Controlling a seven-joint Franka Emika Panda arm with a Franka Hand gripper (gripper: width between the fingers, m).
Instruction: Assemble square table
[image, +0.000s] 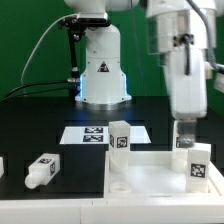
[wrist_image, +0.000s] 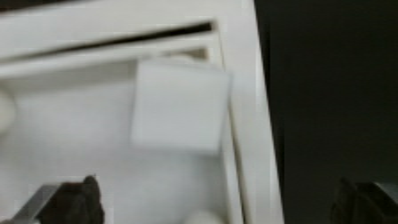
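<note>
In the exterior view, the gripper (image: 184, 128) hangs with fingers apart over a table leg (image: 198, 163) standing on the square tabletop (image: 150, 178). In the wrist view, that leg (wrist_image: 182, 106) looks stiff, light and smooth; its flat sides probably suit grasping.

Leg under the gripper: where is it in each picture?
Exterior view: leg at the exterior view's right, by the slab, just below the gripper.
Wrist view: leg in the middle of the picture, against the slab.
Shared landmark: the slab's white edge.
</note>
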